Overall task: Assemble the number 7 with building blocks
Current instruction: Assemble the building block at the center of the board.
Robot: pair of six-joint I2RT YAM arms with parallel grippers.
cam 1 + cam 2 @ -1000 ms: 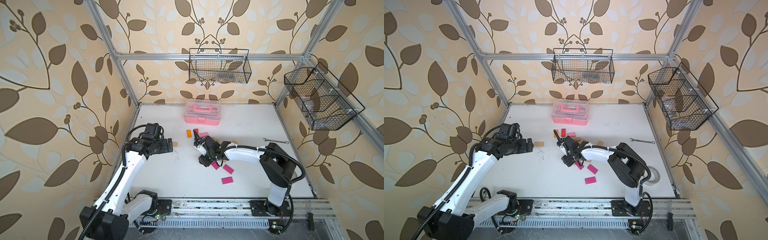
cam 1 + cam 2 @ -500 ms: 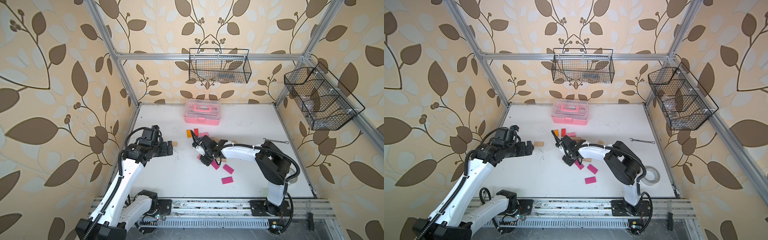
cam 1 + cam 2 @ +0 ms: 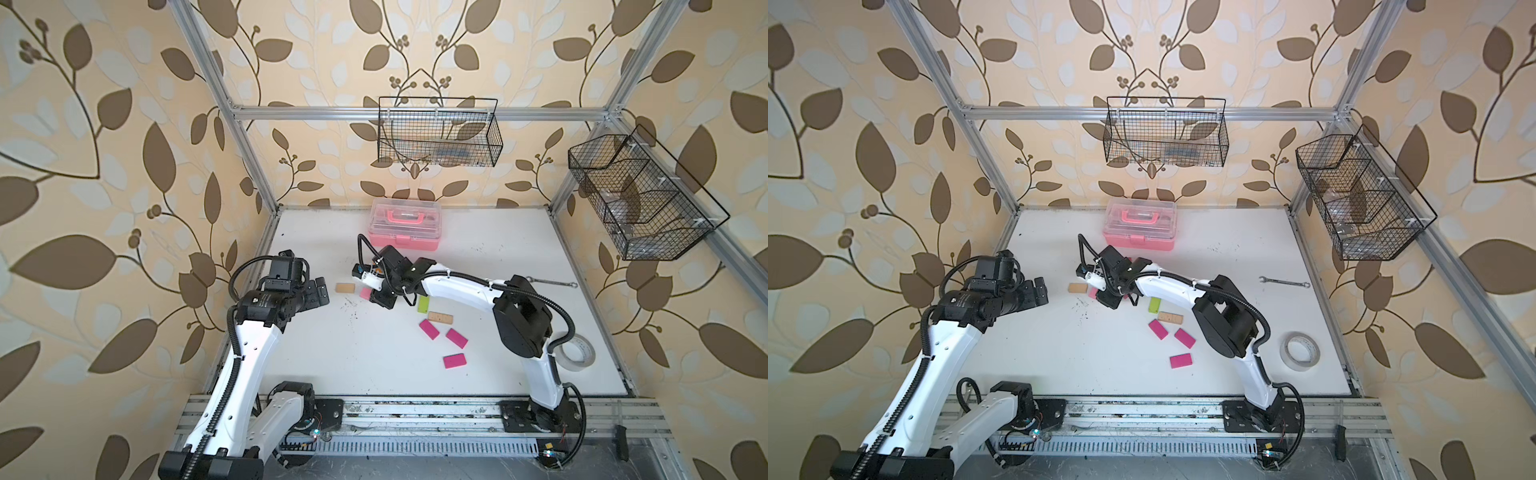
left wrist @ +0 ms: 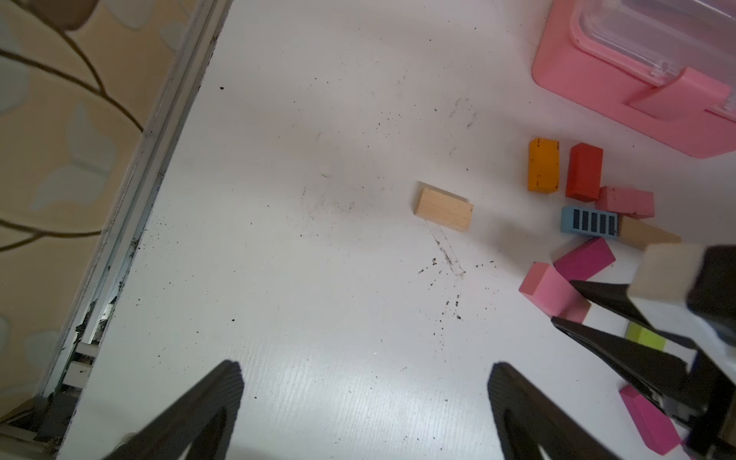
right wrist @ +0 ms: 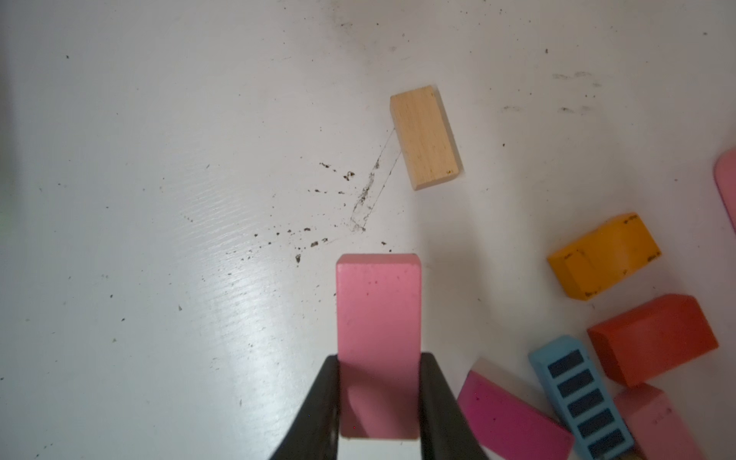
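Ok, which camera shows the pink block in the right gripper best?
Right wrist: the light pink block sits centred, large, pinched by the right gripper. Left wrist shows it partly hidden; both top views, just a sliver.

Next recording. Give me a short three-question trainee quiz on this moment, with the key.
1. True or false: the left gripper stands open and empty.
2. Which block is the right gripper shut on? A) orange B) light pink C) lime green
3. Fill in: in a top view, a plain wood block lies between the two ___.
Key: 1 true. 2 B, the light pink block. 3 grippers.
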